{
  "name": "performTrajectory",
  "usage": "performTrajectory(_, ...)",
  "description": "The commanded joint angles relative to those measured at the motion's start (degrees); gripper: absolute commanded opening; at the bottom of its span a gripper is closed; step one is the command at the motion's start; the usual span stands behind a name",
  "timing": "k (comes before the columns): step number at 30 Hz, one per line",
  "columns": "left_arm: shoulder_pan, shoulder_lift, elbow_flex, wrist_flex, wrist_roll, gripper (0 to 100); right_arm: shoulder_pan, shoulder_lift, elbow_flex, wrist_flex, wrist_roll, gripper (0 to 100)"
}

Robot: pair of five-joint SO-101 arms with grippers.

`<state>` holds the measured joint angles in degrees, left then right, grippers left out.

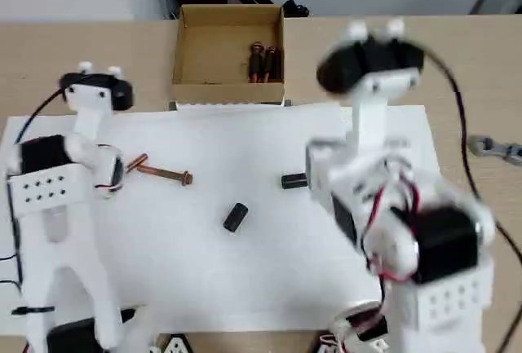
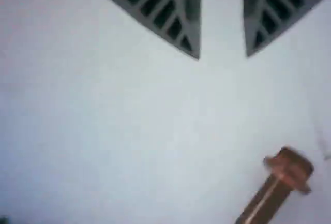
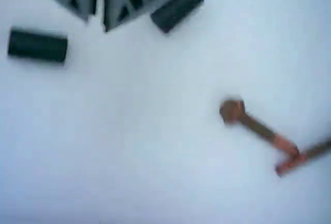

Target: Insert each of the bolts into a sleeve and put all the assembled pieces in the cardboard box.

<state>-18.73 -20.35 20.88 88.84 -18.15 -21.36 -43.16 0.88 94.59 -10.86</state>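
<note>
Left gripper (image 2: 222, 53) hangs wide open and empty over the white sheet (image 1: 245, 288), and the flanged head of a copper-coloured bolt (image 2: 286, 171) lies at the lower right of its wrist view. In the high view a long bolt (image 1: 163, 174) and a second bolt (image 1: 135, 161) lie left of centre, ends close together, beside the left arm's tip. Right gripper (image 3: 101, 21) is all but closed, a mere slit between its fingers, with nothing in it; a black sleeve (image 3: 178, 8) lies just beside it and the other sleeve (image 3: 37, 45) near. At top centre of the high view the cardboard box (image 1: 188, 47) stands on the counter (image 1: 81, 43) with two assembled pieces (image 1: 265, 63) inside. By the look of it, the pickup for a third assembly is in hand. The next move probably calls for the left gripper to shift over a bolt's shank and close across it, while the right gripper must open before taking the nearby sleeve.
</note>
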Motion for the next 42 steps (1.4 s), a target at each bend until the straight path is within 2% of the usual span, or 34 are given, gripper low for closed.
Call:
performTrajectory(1,-1.8,1.3,-2.2,0.4,-5.6,6,0.6,-12.3,14.1,-4.1,0.6,0.6)
performTrajectory(7,-2.0,7.4,-4.9,0.3,-17.3,9,0.7,-28.3,31.0,-11.3,4.4,0.5)
performTrajectory(12,-2.0,14.4,-10.6,5.5,-25.4,12,0.7,-38.4,40.3,-16.9,4.4,0.5)
performTrajectory(21,-8.9,29.2,-25.9,6.0,-31.2,12,0.7,-43.4,46.5,-18.0,4.4,0.5)
performTrajectory(26,-7.8,34.5,-30.9,9.2,-33.5,12,0.7,-43.4,46.6,-18.0,4.4,0.5)
performTrajectory(35,-6.6,38.3,-34.2,9.1,-37.5,12,0.7,-43.4,46.7,-18.0,4.3,0.5)
performTrajectory(42,-6.6,44.6,-34.2,3.3,-35.2,12,0.7,-43.4,46.7,-18.0,4.3,0.5)
